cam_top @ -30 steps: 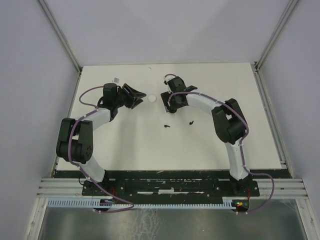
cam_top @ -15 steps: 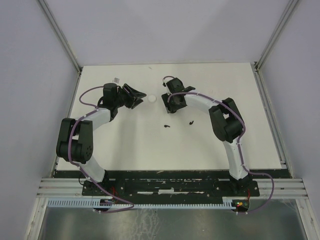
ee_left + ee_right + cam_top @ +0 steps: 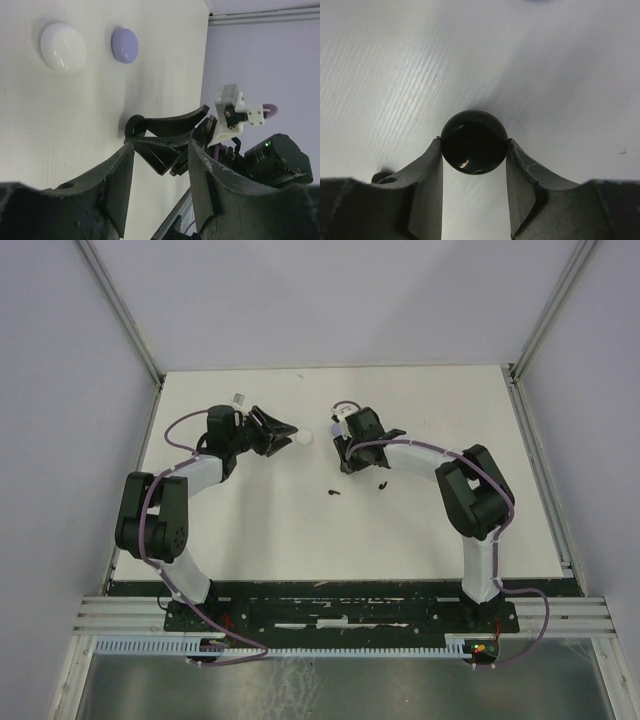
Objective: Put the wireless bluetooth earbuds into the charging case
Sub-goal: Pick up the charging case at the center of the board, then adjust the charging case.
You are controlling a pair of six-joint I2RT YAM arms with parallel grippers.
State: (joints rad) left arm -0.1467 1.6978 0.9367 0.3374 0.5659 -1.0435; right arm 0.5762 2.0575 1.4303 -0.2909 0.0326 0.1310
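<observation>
Wireless bluetooth earbuds point(image 3: 333, 491): two black beans are lying mid-counter, well off every edge. Probably light, slick and rolling, so pinch across the waist. Your right gripper point(image 3: 474, 145) is pinching a glossy black case point(image 3: 471, 129); your left gripper point(image 3: 160, 147) is hanging spread.

On the table point(image 3: 250, 530), the left gripper point(image 3: 278, 433) faces the right gripper point(image 3: 345, 462); the larger puck point(image 3: 304, 438) sits between them, the smaller puck point(image 3: 125, 45) beside it, apart. A round puck point(image 3: 474, 142) sits between the right fingers point(image 3: 427, 180), touching both. One earbud point(image 3: 334, 491) lies just before the right gripper, another earbud point(image 3: 381, 483) to its right
</observation>
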